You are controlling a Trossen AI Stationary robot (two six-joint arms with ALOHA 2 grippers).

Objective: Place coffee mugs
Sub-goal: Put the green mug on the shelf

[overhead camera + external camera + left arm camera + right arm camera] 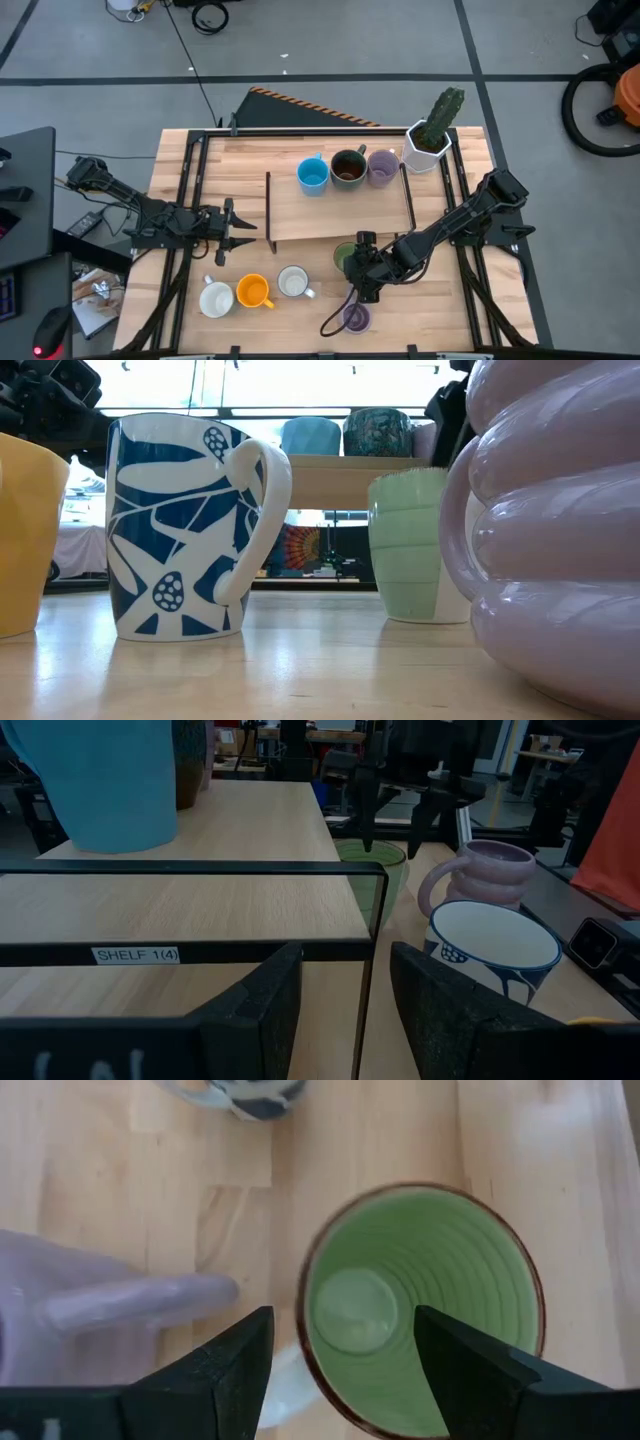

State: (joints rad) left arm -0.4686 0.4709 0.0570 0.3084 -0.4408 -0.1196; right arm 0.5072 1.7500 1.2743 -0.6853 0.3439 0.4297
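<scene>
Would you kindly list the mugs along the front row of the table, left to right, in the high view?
White mug → orange mug → white-and-blue patterned mug → purple mug.

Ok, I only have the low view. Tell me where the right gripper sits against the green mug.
Observer: The right gripper hangs above the green mug with its fingers open, one over the inside and one outside the rim.
Operator: Now give me the left gripper.
Observer: The left gripper is open and holds nothing, off the left end of the shelf.
Operator: Count the mugs on the shelf.
Observer: Three in a row: blue mug, dark brown mug, and a purple mug next to the cactus pot.
</scene>
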